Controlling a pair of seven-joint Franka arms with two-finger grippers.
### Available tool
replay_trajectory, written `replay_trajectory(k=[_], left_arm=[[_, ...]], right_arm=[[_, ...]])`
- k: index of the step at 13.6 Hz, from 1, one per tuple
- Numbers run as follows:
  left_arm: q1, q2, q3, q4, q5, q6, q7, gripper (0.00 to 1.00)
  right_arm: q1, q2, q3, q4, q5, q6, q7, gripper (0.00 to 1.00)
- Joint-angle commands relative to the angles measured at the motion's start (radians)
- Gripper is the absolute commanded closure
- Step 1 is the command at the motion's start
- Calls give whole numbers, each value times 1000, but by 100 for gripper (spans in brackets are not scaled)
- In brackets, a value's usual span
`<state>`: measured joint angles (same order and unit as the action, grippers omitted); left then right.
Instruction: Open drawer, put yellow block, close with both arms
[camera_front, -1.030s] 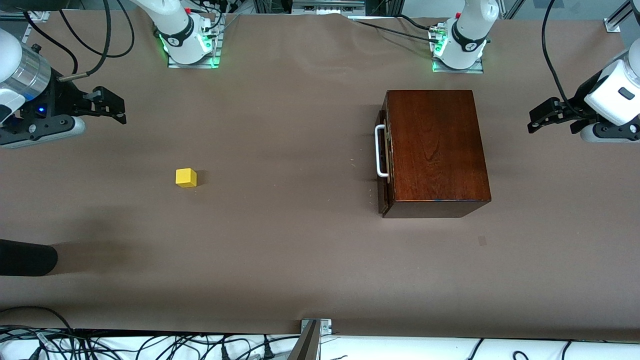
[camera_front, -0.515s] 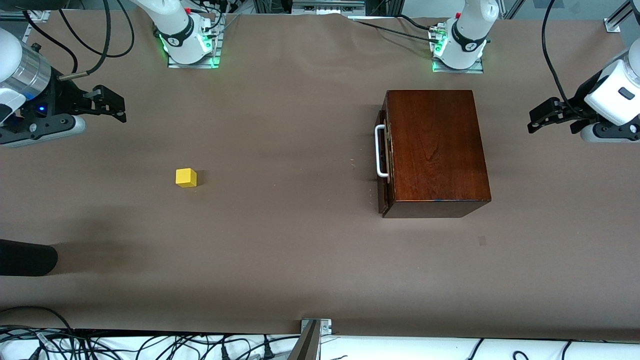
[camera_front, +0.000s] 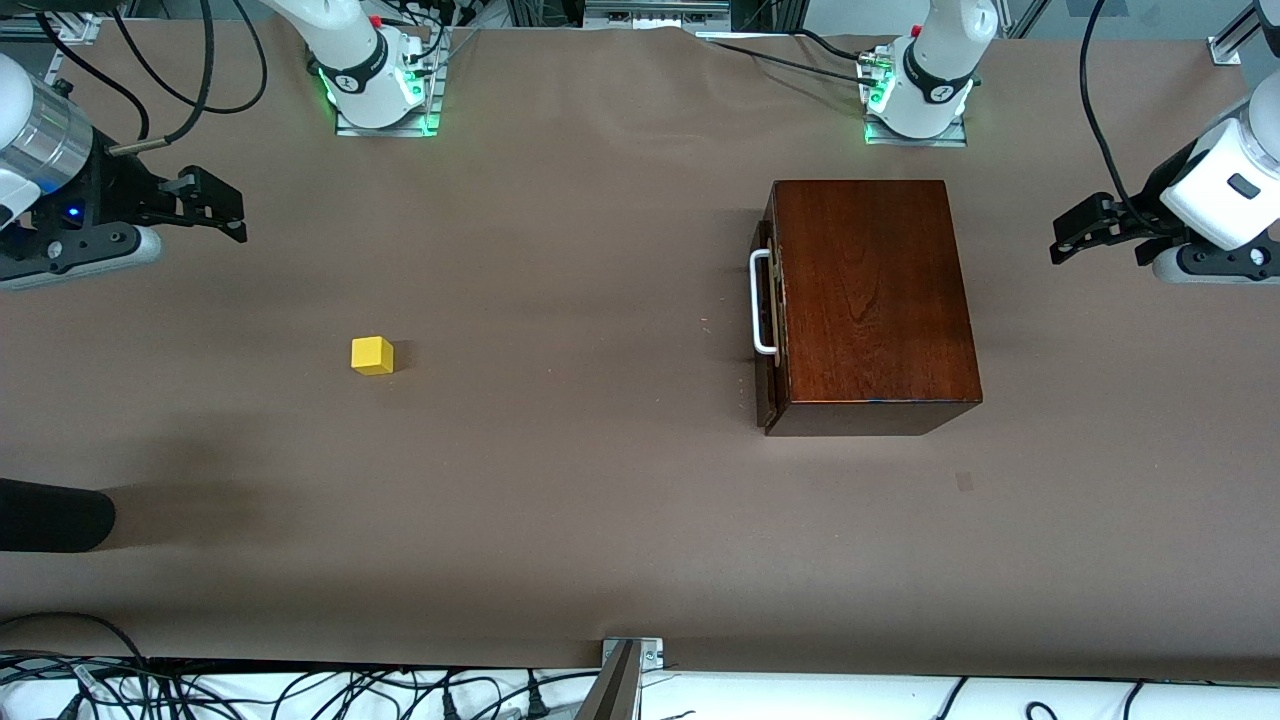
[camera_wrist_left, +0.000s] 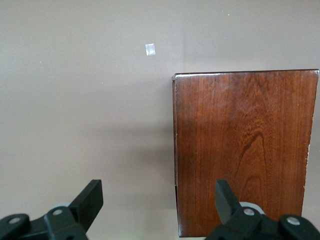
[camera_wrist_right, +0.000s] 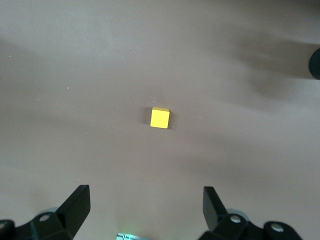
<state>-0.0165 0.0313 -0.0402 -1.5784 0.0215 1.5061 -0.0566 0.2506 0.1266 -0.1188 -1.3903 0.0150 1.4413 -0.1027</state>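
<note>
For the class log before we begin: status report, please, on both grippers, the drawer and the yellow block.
Left gripper and right gripper open, empty, up at the table ends. Drawer shut, yellow block alone on the table. Nothing in the way.

Your right gripper (camera_front: 215, 205) hangs raised at its end of the table, fingers spread wide; your left gripper (camera_front: 1085, 228) mirrors it, likewise spread.
</note>
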Motion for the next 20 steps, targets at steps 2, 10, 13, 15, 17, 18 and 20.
replay_trajectory(k=[2,10,13,15,17,18,20], left_arm=[[-11,22,-3,31,8,-27,4,0],[-13,22,-4,26,6,-38,9,0],[-13,22,-4,24,6,-38,11,0],[-13,22,-4,24,6,-38,11,0],[-13,22,-4,21,6,-40,11,0],[-13,22,-4,21,6,-43,11,0],[-14,22,-6,20,6,-43,9,0]], right_arm=[[2,-12,-4,4,-9,-16,-11,0],[2,-13,-4,4,-9,-22,-14,0],[1,-13,-4,4,-9,-25,-11,0],[1,-13,-1,4,-9,-27,-12,0],[1,-12,2,4,-7,-25,-11,0],[1,-12,4,4,-9,-25,-11,0],[1,-13,2,4,-10,-41,-12,0]])
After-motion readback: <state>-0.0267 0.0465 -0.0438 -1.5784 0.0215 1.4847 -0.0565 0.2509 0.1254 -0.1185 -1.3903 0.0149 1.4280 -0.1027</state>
